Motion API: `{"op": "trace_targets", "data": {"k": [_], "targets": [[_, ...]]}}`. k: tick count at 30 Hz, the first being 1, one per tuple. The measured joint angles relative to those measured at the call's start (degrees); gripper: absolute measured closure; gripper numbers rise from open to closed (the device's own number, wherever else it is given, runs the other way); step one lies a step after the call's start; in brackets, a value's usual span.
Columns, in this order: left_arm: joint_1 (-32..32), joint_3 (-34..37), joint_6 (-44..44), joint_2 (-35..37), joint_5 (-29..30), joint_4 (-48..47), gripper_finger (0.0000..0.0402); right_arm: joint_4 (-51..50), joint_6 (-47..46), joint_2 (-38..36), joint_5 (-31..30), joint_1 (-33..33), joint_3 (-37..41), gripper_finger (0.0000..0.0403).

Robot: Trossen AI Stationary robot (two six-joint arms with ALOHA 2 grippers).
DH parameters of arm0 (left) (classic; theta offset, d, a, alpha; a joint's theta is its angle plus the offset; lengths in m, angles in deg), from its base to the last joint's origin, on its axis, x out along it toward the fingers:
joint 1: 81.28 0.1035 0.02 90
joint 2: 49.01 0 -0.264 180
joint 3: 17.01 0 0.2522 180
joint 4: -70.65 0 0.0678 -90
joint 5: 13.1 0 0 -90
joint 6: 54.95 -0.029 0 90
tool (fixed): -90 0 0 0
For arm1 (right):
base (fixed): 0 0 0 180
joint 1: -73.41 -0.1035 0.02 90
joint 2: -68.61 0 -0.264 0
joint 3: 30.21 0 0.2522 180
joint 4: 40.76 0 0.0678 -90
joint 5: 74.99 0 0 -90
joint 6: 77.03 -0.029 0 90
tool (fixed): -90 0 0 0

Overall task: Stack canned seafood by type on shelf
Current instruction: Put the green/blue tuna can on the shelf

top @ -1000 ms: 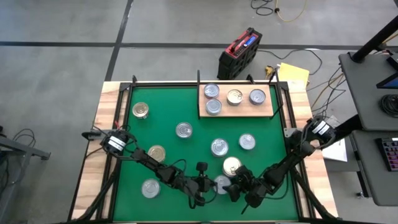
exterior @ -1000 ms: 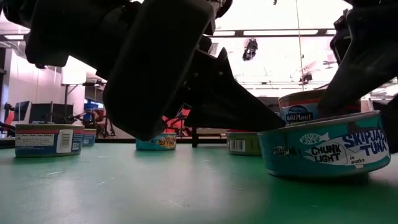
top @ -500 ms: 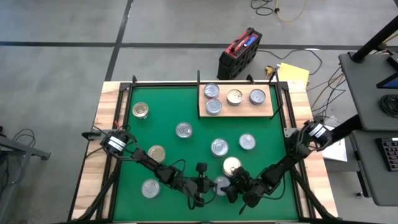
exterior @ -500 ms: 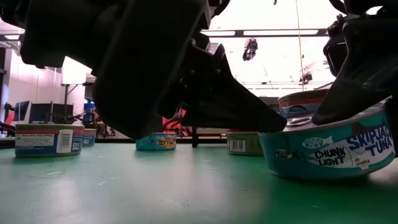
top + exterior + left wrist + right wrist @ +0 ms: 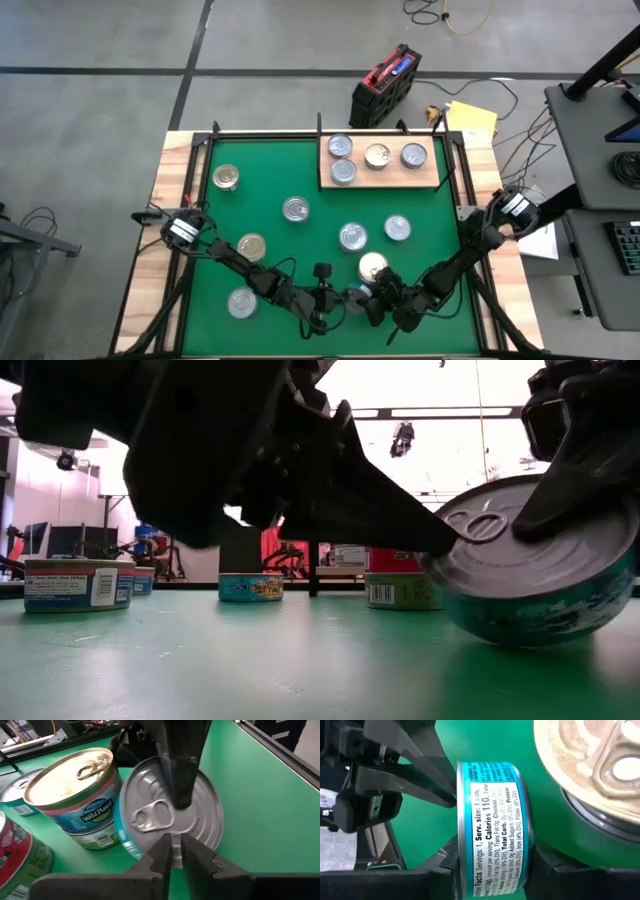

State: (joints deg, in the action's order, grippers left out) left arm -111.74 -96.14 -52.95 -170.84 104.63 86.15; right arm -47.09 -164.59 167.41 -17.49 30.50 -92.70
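Landmark: the green mat (image 5: 270,180) on the bench (image 5: 165,180).

Item 1. Shelf (image 5: 432,176): pale wooden board lying at the mat's far right corner. It carries four tins: three in a row along its back, the middle one gold-lidded (image 5: 377,155), and one silver-lidded tin (image 5: 343,172) in front of the row at the board's left end.

Item 2. Loose tins on the mat: a gold-lidded one (image 5: 226,177) near the mat's far left; a silver one (image 5: 295,209) at the middle; two silver ones (image 5: 352,236) (image 5: 397,228) right of the middle; a gold-lidded one (image 5: 251,246) toward the near left; a silver one (image 5: 241,302) at the near left corner; a pale-lidded "Wild Planet" tin (image 5: 372,266) near the mat's near edge, right of centre.

Item 3. Teal tin (image 5: 535,575): at the mat's near edge, just beside the "Wild Planet" tin, tipped up on its rim so its silver pull-tab lid faces sideways.

Item 4. Right hand (image 5: 492,865): at the mat's near edge, fingers narrowed onto the teal tin, one on the lid and one on the base.

Item 5. Left hand (image 5: 176,851): at the mat's near edge, just beside the teal tin, fingers nearly together with only a slim gap, tips at the tin's lid and holding nothing.
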Motion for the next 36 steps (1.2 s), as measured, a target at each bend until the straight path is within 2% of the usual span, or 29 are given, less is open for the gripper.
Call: {"op": "trace_targets", "data": {"k": [8,14,24,29,32,36], "targets": [[-0.86,0.00,-0.87,4.08,0.22,-4.43,0.0282,-0.15,1.71,-1.38,3.13,-0.41,-0.44,0.0276],[-0.97,-0.01,-2.51,7.69,0.33,-9.13,0.0245,-0.03,5.74,-4.02,3.31,-0.98,-0.68,0.0276],[-1.00,0.52,-7.16,13.34,1.24,-12.56,0.0240,-1.68,19.16,-10.21,0.99,0.08,-0.72,0.0276],[-1.00,3.65,-9.45,18.17,2.42,-11.90,0.0240,-2.22,27.00,-13.71,0.43,1.56,-0.74,0.0277],[-1.09,6.99,-9.84,22.30,1.21,-8.60,0.0240,-3.76,32.24,-16.64,-2.03,2.13,-0.74,0.0276],[-0.62,14.62,-11.58,27.01,-1.08,3.07,0.0240,-7.30,40.85,-20.85,-6.26,3.83,-0.74,0.0277]]}}
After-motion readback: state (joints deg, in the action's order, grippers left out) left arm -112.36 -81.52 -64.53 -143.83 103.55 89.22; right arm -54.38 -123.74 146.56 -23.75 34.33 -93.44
